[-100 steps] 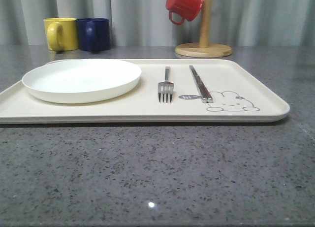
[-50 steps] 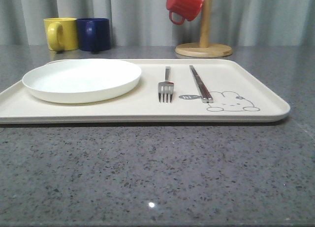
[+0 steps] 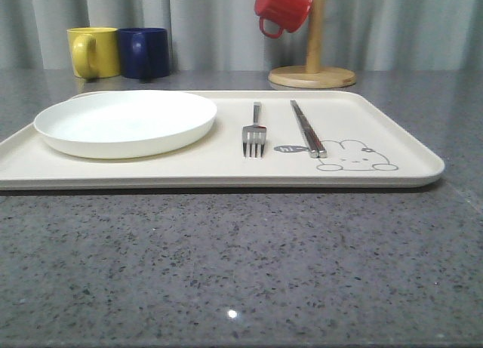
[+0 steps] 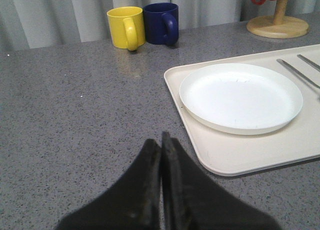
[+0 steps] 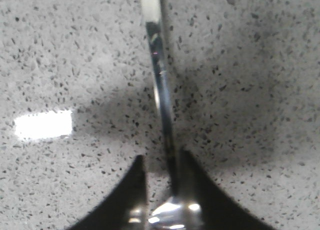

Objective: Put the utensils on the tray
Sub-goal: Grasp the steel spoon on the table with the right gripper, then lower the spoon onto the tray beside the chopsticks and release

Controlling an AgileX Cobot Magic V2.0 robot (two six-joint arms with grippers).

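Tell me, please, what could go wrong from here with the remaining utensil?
The right gripper seems to pinch the shiny spoon only at one end, so it may swivel or slip. On the tray, free space lies beyond the chopsticks, near the rim; a loose drop could slide off.

I seem to work at a staged dining counter: speckled grey stone countertop (image 3: 241, 257), plain grey curtain (image 3: 211, 23) behind, mugs (image 3: 121, 52), wooden mug stand (image 3: 312, 69).

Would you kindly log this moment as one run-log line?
tray: fork, chopsticks placed | right gripper: shut on utensil handle over counter | left gripper: shut, empty
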